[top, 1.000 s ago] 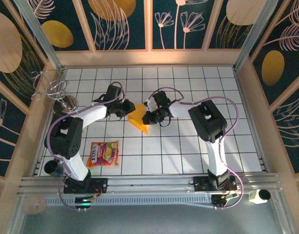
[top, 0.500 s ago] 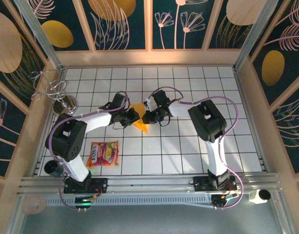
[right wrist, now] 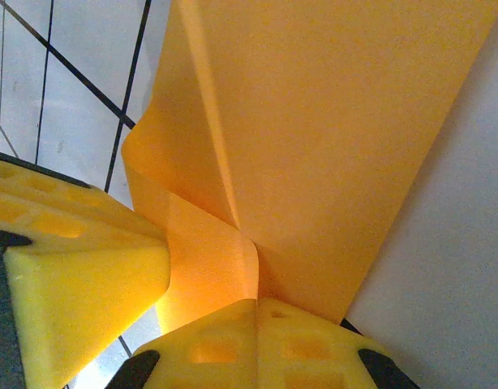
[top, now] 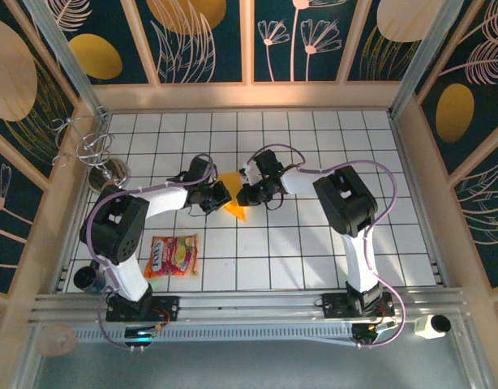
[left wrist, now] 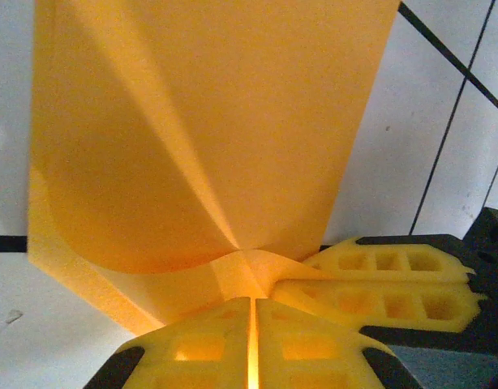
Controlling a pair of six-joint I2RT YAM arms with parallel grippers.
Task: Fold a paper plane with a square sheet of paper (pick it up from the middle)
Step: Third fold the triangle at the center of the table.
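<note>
Folded orange paper (top: 235, 211) at middle of tiled table (top: 314, 243), between the two arms; left gripper (left wrist: 251, 312) pinched closed on its creased edge; right gripper (right wrist: 257, 312) clamped tight on same edge, just beside; snack packet (top: 173, 254) lies apart, near left arm.

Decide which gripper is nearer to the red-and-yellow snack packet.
Left. The left gripper, shut on the orange paper sheet, is beyond the snack packet and to its right. The right gripper pinches the same sheet farther right.
</note>
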